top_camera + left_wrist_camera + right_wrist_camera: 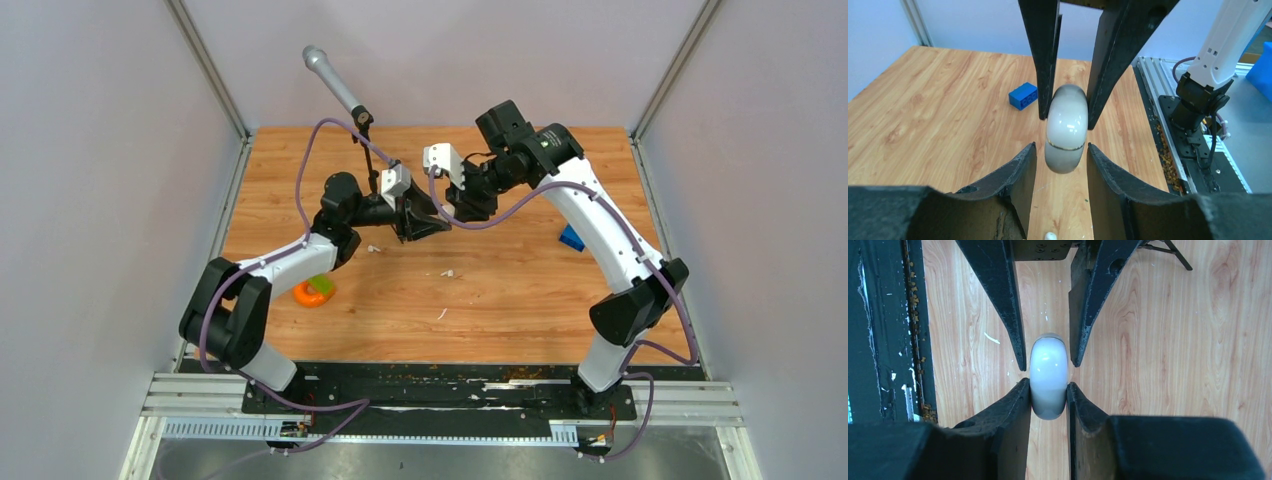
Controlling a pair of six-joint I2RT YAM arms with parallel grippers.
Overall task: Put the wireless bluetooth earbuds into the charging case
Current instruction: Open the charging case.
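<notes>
right hand [1048, 384] pinches the charging case [1048, 376]; the left hand [1048, 365] flanks its far end without touching.

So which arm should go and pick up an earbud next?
The right, I think, once the left has taken the case. The left fingers stand loose around the charging case, with gaps showing, while the right fingers pinch it and hold it up. An earbud lies on the table right below the left fingers.

Top external: sat high behind near edge of table [520, 300], looked down, far, covered whole top. Left wrist: looked out past left gripper [1061, 146], low angle, toward right arm [1220, 45]. Right wrist: looked steeply down past right gripper [1048, 384] at tabletop. Both close; shared charging case [1065, 125].
</notes>
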